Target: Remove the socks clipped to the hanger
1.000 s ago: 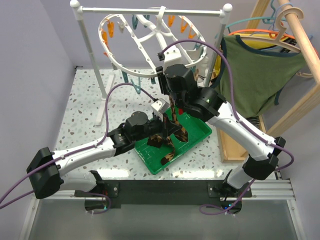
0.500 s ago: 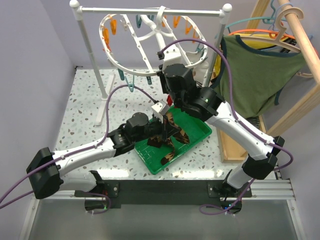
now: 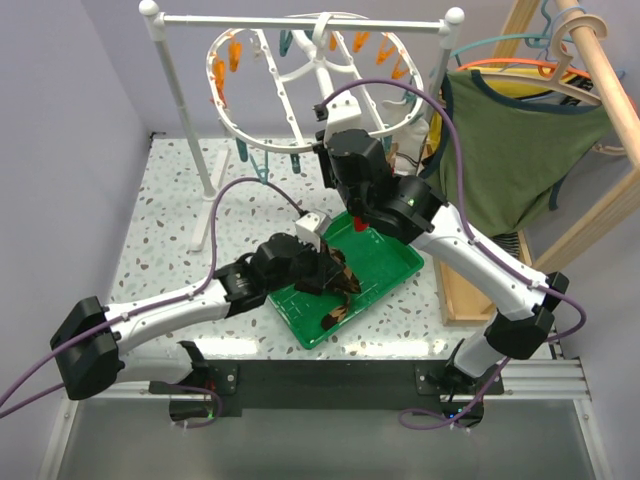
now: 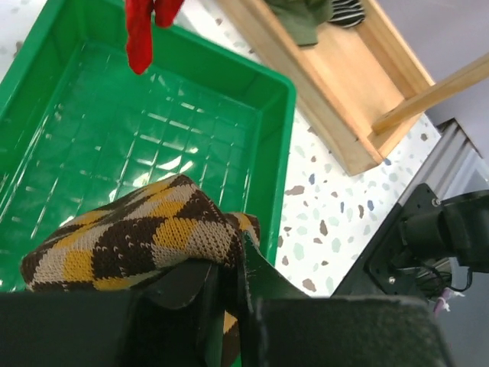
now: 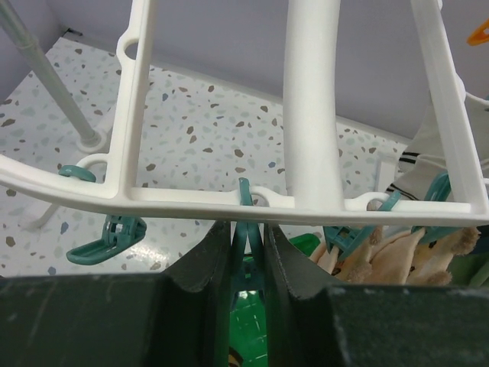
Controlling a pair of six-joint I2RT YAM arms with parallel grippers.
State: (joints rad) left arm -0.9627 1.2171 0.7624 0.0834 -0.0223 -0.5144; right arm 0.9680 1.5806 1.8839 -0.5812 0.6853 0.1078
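Observation:
The white oval hanger [image 3: 225, 108] hangs from the rail, and one of its ribs [image 5: 312, 115] fills the right wrist view. My right gripper [image 3: 331, 153] [image 5: 247, 233] is shut on a teal clothespin [image 5: 246, 223] under the rim. A red sock [image 3: 357, 224] [image 4: 140, 34] dangles below that pin. My left gripper [image 3: 325, 272] [image 4: 229, 256] is shut on a brown-and-tan diamond sock [image 3: 338, 276] [image 4: 137, 245] low over the green tray [image 3: 388, 256] [image 4: 153, 115]. A tan sock [image 5: 382, 256] stays clipped at the right.
Another checkered sock [image 3: 335, 318] lies in the tray's near corner. A free teal pin [image 5: 107, 238] hangs at the left of the rim. The white rail stand [image 3: 185, 110] is behind, and an olive top [image 3: 520, 150] on a wooden frame [image 4: 336, 115] is at the right.
The left gripper has brought the checkered sock down toward the tray. The hanger has swung back toward level. The right gripper's fingers have closed in on the teal pin.

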